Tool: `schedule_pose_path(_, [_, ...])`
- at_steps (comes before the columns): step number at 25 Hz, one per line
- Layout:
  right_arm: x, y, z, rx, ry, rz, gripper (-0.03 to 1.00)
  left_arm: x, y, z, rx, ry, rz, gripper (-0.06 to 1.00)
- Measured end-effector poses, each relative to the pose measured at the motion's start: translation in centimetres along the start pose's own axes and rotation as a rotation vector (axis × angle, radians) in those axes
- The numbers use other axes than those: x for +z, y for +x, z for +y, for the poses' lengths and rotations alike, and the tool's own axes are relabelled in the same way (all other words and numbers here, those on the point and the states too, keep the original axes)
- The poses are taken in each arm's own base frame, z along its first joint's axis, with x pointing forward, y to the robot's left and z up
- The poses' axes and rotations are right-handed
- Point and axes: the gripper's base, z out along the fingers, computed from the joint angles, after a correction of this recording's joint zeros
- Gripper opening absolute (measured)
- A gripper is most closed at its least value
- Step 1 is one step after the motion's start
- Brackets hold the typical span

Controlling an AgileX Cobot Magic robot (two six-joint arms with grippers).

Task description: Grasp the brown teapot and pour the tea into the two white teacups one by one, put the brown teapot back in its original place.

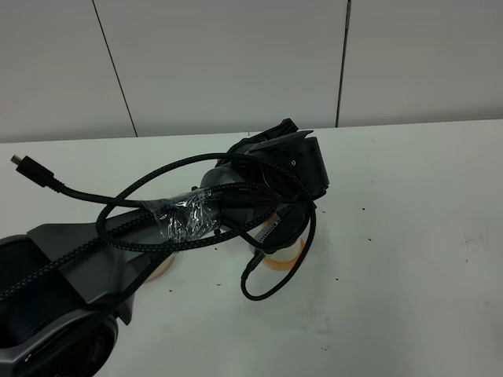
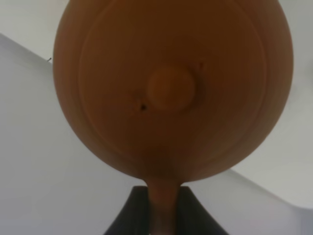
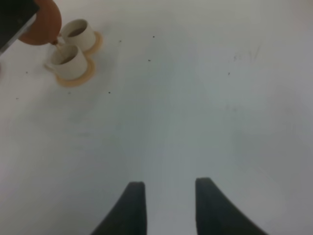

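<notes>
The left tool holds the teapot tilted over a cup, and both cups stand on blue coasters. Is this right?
Not quite: the coasters are orange, not blue, as the right wrist view shows. The rest holds: the left tool grips the teapot, tilted over a cup.

Wide open across right of table (image 1: 416, 236), specks only. Blocked at centre by left arm (image 1: 86, 251) and looping cable (image 1: 63, 186), low over two teacups (image 3: 68, 61). Crowded right above them by tilted teapot (image 3: 44, 22).
</notes>
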Motion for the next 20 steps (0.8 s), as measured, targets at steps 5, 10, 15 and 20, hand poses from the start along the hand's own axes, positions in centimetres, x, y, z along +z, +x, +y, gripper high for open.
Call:
schedule_pose_path(5, [0.00,0.00,0.00,0.000,0.000,0.000,0.24,-0.31,-0.10,0.16,0.015,-0.013,0.016,0.17])
schedule_pose_path(10, [0.00,0.00,0.00,0.000,0.000,0.000,0.24,-0.34,-0.07,0.21,0.020,-0.017,0.022,0.17])
schedule_pose_path(15, [0.00,0.00,0.00,0.000,0.000,0.000,0.24,-0.34,-0.06,0.21,0.023,-0.017,0.023,0.17])
schedule_pose_path(20, [0.00,0.00,0.00,0.000,0.000,0.000,0.24,-0.34,-0.06,0.21,0.028,-0.018,0.024,0.17])
